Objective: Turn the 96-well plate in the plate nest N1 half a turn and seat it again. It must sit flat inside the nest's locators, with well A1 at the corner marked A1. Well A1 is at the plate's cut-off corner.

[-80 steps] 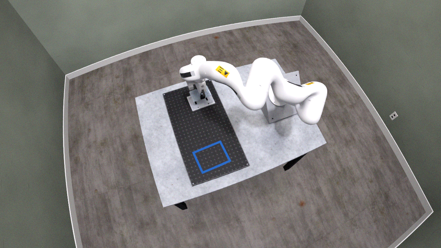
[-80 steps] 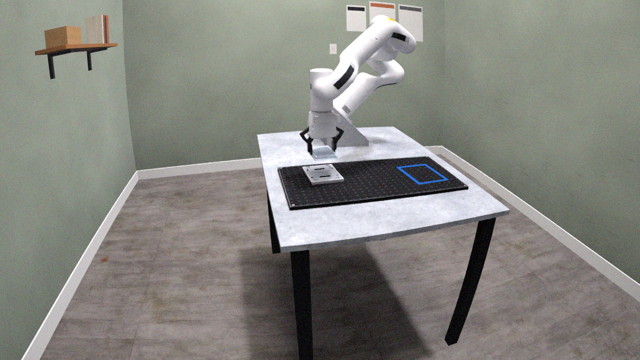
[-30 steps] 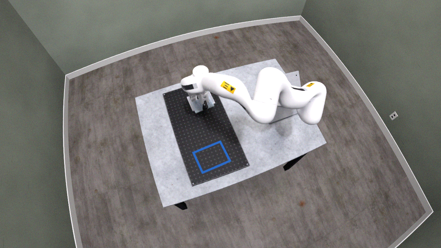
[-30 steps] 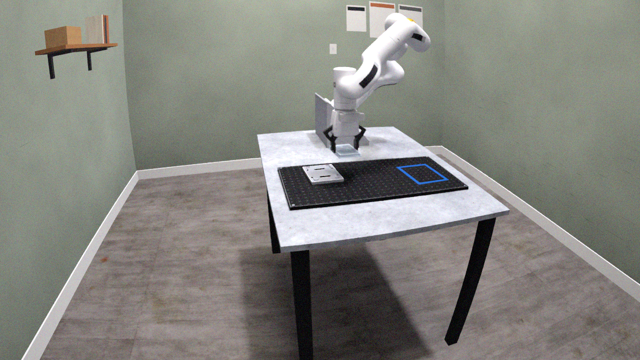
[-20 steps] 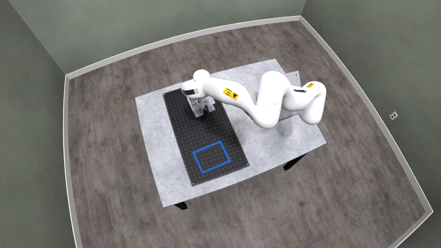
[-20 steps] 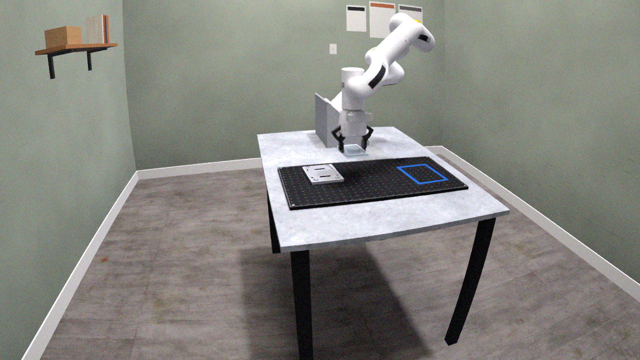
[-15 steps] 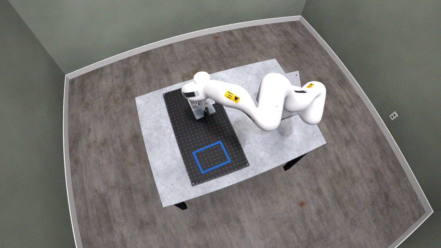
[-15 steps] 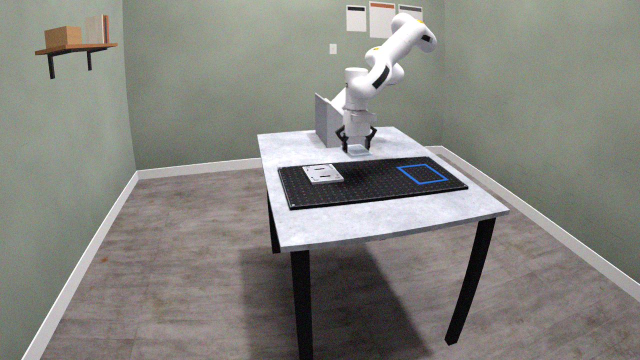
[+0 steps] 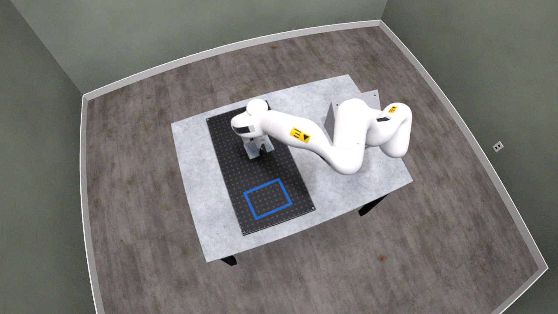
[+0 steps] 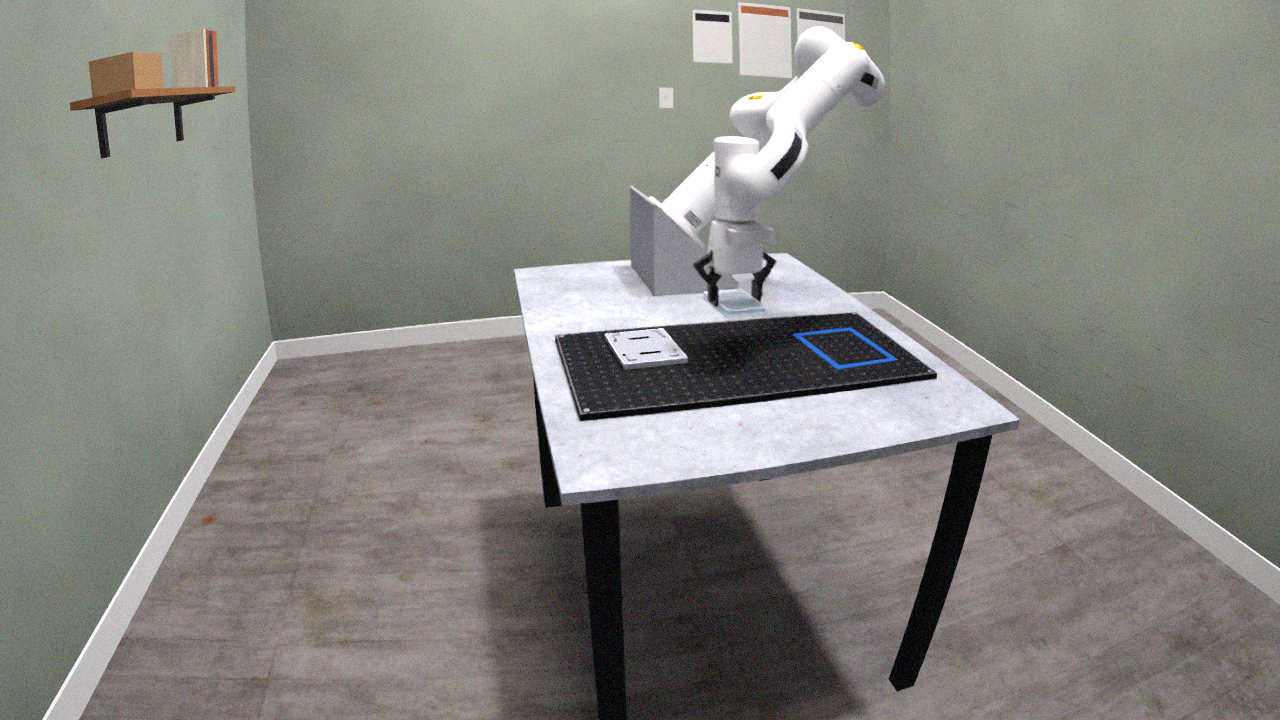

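Note:
My gripper is shut on the clear 96-well plate and holds it level in the air above the middle of the black breadboard. The plate nest N1, a light grey plate with two slots, lies bare at the breadboard's left end, well to the left of the gripper. In the overhead view my wrist hides the nest. I cannot make out the plate's cut-off corner or the A1 mark.
A blue outlined rectangle is marked at the breadboard's other end. The breadboard lies on a white table. My arm's grey base block stands at the table's back.

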